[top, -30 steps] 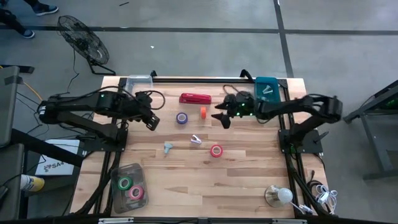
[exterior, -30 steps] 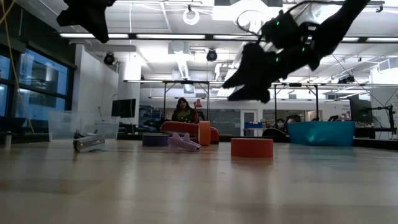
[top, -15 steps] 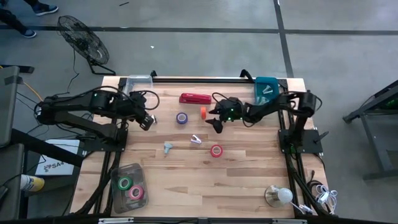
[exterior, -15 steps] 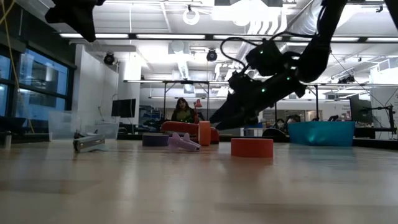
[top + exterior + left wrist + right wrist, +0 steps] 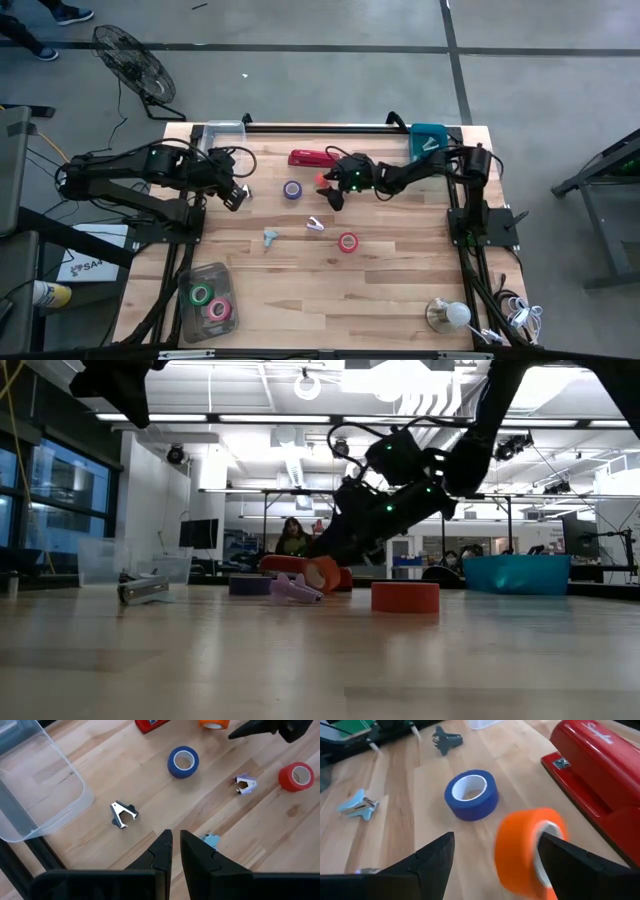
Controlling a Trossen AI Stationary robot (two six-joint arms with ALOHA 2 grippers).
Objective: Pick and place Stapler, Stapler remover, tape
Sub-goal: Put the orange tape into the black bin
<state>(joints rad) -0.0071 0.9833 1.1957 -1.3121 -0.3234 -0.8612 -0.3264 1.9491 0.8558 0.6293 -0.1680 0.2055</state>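
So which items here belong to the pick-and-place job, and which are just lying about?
Job: stapler; orange tape roll, between the open right gripper's fingers; blue roll; red roll; staple removers.
Lying about: floor fan; lamp.

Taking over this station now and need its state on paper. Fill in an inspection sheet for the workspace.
Surface: wooden table, dry.
Job's things: long red stapler near the far edge; orange tape roll tipped between the right gripper's fingers; blue tape roll; red tape roll; staple removers loose mid-table.
Clutter: clear bin holding green and pink rolls.
Grippers: right gripper open; left gripper shut, empty.
Cables: on both arms.
Surroundings: floor fan.
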